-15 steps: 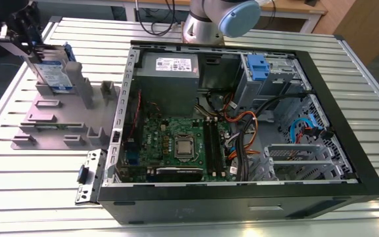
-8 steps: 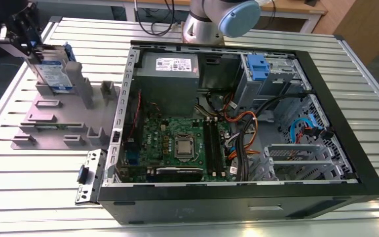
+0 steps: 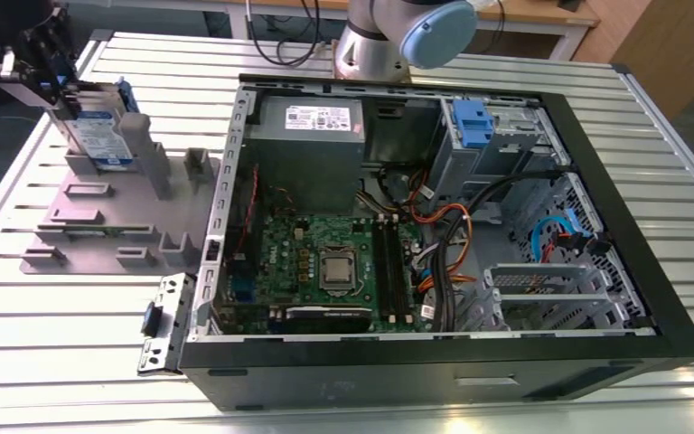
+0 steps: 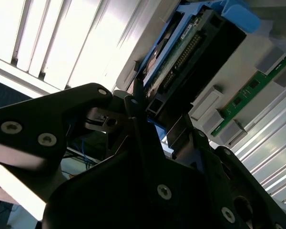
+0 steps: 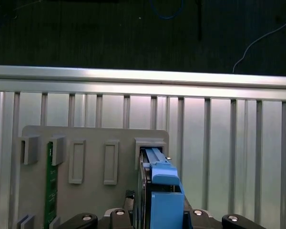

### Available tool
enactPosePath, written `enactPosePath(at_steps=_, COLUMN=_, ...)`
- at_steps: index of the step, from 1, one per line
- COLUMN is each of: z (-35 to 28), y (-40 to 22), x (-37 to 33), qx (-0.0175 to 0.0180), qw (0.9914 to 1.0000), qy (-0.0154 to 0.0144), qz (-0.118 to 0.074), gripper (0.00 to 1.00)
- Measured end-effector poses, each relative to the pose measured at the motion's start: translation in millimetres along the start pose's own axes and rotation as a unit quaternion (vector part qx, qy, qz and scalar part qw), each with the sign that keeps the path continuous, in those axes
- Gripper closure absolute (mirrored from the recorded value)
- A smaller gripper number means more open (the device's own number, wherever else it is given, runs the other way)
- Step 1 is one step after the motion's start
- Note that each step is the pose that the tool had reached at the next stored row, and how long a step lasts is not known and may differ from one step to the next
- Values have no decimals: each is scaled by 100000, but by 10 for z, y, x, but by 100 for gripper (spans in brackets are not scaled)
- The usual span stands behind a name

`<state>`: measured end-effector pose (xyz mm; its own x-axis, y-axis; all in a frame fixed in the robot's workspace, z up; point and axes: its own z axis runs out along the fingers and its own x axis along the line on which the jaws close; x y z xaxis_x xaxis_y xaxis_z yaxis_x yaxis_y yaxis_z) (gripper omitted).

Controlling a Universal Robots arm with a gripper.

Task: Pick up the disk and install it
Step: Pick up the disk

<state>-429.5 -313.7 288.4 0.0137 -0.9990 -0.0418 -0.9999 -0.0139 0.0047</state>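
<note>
Tool (image 3: 51, 86) straddles the upright disk (image 3: 97, 136) in the stand (image 3: 94, 226); whether clamped, cannot tell.

table (image 3: 672, 181): ribbed aluminium slats, glare | behind: wooden desk (image 3: 540, 13), cables (image 3: 277, 41) hanging | floor (image 5: 86, 33): dark, possibly carpet

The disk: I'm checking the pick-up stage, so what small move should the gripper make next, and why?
Probably a short, straight lift, provided the hold is secure, which I cannot tell. The disk stands upright in the grey stand, and the gripper sits at its top edge. In the first wrist view its blue bracket sits centred below the camera, so a straight pull looks safest.
</note>
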Motion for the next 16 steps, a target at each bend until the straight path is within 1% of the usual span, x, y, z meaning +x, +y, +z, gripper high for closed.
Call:
enactPosePath(at_steps=5, z=3, y=0, x=0, qx=11, qw=100000, qy=-4, qz=0, gripper=55)
enactPosePath(at_steps=6, z=3, y=0, x=0, qx=10, qw=100000, qy=-3, qz=6, gripper=56)
enactPosePath(at_steps=7, z=3, y=0, x=0, qx=11, qw=100000, qy=-4, qz=0, gripper=63)
enactPosePath(at_steps=16, z=10, y=0, x=0, qx=11, qw=100000, qy=-6, qz=0, gripper=64)
